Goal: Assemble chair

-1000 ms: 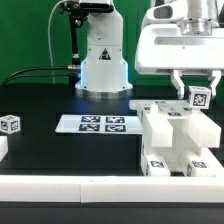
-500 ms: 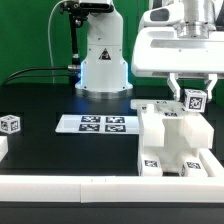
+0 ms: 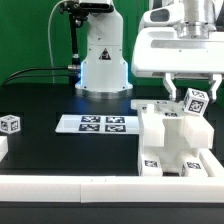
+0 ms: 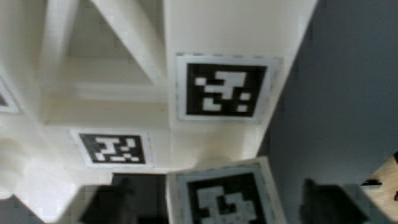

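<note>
The partly built white chair stands at the exterior view's right, made of chunky blocks with tag markers on its front. My gripper hangs just above its top and is shut on a small white tagged cube, which is tilted. In the wrist view the cube's tag sits between my two dark fingers, with the chair's white slabs and tags above it. A loose tagged cube lies at the exterior view's left.
The marker board lies flat in the middle of the black table. The large white robot base stands behind it. A white ledge runs along the front edge.
The cube in my gripper has tilted and sits slightly lower and more to the exterior view's right than a second ago. The chair and loose cube have not moved.
</note>
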Robot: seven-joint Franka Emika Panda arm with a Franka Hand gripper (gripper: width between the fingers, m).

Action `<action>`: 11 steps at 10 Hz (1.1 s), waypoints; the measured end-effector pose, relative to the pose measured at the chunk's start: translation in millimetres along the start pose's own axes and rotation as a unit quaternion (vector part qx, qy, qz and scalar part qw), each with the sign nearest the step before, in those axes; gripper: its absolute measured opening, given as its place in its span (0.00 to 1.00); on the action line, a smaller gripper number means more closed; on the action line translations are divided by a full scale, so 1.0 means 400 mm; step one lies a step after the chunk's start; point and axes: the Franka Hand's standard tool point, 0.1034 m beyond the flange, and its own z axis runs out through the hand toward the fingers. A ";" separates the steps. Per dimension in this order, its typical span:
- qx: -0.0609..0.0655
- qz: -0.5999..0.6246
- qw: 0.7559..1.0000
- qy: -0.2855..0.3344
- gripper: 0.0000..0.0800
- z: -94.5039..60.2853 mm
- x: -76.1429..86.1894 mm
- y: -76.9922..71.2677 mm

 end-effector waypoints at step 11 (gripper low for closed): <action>0.026 0.059 0.956 -0.287 0.81 -0.038 0.049 0.008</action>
